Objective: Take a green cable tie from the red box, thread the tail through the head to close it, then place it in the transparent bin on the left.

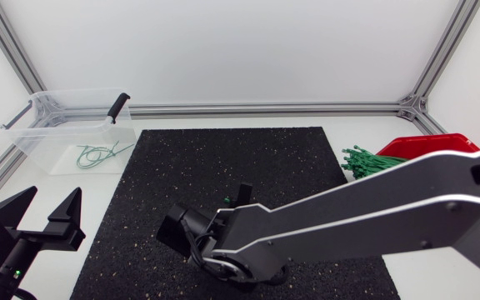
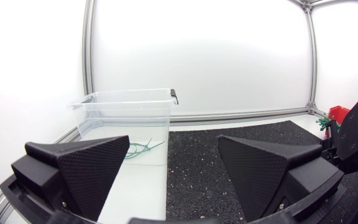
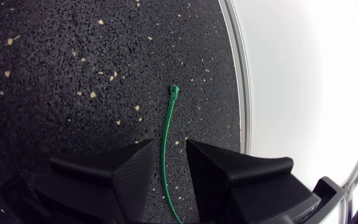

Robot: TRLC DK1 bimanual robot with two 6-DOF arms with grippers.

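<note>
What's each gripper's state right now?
Left gripper: open, empty.
Right gripper: at the tie; partly open.

A black speckled mat (image 1: 223, 162) lies on the white table (image 1: 102, 187).

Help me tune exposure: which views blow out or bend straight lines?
Left wrist view: the frame post bows, fisheye bending. Right wrist view: the white backdrop past the black mat washes out to glare, though the green cable tie shows plainly. Head view: even light, no hard shadows.
</note>
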